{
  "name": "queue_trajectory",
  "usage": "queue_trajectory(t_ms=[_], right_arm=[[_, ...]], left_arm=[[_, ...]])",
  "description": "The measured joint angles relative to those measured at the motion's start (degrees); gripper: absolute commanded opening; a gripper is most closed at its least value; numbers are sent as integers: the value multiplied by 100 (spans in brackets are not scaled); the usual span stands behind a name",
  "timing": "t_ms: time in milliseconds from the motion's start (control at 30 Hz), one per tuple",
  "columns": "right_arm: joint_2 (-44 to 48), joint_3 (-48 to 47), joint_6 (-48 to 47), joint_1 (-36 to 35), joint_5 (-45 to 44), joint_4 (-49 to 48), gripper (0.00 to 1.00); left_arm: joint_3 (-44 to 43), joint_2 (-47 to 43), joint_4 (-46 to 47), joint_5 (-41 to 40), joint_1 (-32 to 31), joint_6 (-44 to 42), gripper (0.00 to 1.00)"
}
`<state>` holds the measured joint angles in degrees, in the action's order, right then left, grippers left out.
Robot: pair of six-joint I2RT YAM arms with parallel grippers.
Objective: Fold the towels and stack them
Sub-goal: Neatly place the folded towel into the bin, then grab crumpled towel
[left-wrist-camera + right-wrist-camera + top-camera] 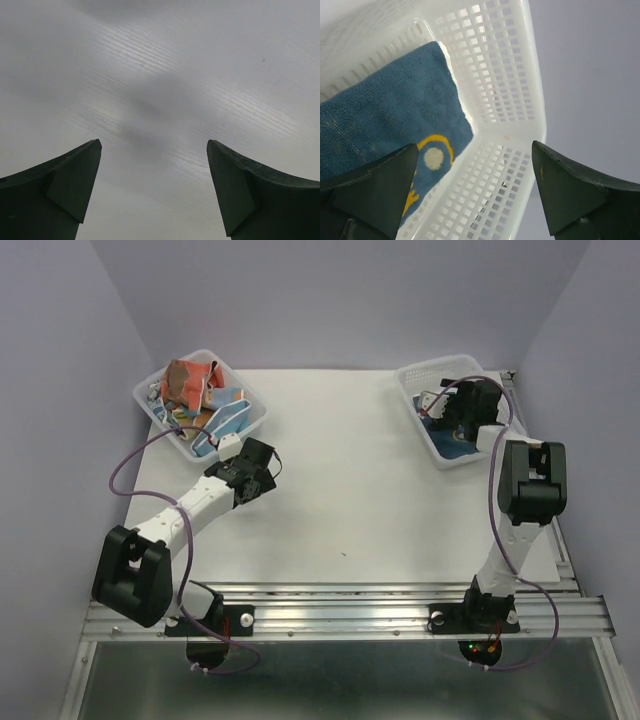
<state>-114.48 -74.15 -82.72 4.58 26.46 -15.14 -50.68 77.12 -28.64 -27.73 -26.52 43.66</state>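
Several crumpled towels (195, 390), red-orange and blue-patterned, fill the left basket (256, 420) at the back left. A folded blue towel with a yellow ring and pale dot (390, 125) lies flat in the right basket (420, 378); it also shows in the top view (458, 447). My left gripper (262, 462) is open and empty, low over bare table just in front of the left basket. My right gripper (458, 410) is open and empty, hanging over the right basket, its jaws both inside the basket's rim (495, 180).
The white table (380, 500) runs between the two baskets. Purple walls close in on the back and both sides. A metal rail (350, 605) at the near edge carries both arm bases. Purple cables loop beside each arm.
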Motion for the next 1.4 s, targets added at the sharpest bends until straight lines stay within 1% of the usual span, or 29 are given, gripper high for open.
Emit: queue_trajectory(t_ms=[167, 267, 333, 433, 500, 533, 567, 633, 667, 700, 733, 800, 933, 1067, 1233, 1400], right_arm=[[131, 9, 181, -20, -48, -92, 100], [527, 94, 455, -50, -114, -63, 100], [929, 105, 769, -76, -170, -33, 100], [1467, 28, 1589, -101, -122, 328, 100], [1738, -358, 2597, -129, 42, 793, 100], [1777, -608, 3357, -129, 131, 955, 100], [1788, -841, 3866, -129, 179, 1049, 100], [1827, -1283, 5379, -181, 326, 1189, 100], [1902, -1314, 5873, -216, 332, 1121, 100], [2059, -1172, 6682, -328, 173, 992, 100], [2210, -1001, 7250, -450, 55, 981, 100], [2424, -743, 8196, -940, -219, 1023, 100], [2481, -177, 9449, -1945, -809, 1097, 100], [2347, 428, 10260, -2406, -1060, 1346, 100], [1945, 575, 10828, -2308, -1167, 1521, 100], [1873, 575, 11009, -2245, -1165, 1451, 100]], left_arm=[[-98, -17, 35, 59, 0, -105, 99], [-157, -179, 138, 105, 0, -210, 99], [-186, -358, 214, 138, 0, -278, 99], [-269, -669, 352, 179, 0, -365, 99], [-385, -852, 431, 153, 4, -442, 99], [-452, -909, 479, 149, 28, -483, 99], [-546, -957, 549, 149, 57, -542, 99], [-789, -970, 713, 243, 234, -706, 99], [-885, -951, 791, 249, 365, -758, 99], [-1027, -901, 874, 299, 557, -826, 99], [-1126, -850, 942, 321, 706, -911, 99], [-1405, -643, 1056, 382, 1104, -1086, 99], [-1941, 39, 1458, 826, 1759, -1707, 99], [-2048, 643, 1725, 1303, 2157, -2236, 99], [-2048, 1296, 2096, 2286, 2538, -2977, 99], [-2052, 1762, 2404, 3086, 2623, -3469, 99]])
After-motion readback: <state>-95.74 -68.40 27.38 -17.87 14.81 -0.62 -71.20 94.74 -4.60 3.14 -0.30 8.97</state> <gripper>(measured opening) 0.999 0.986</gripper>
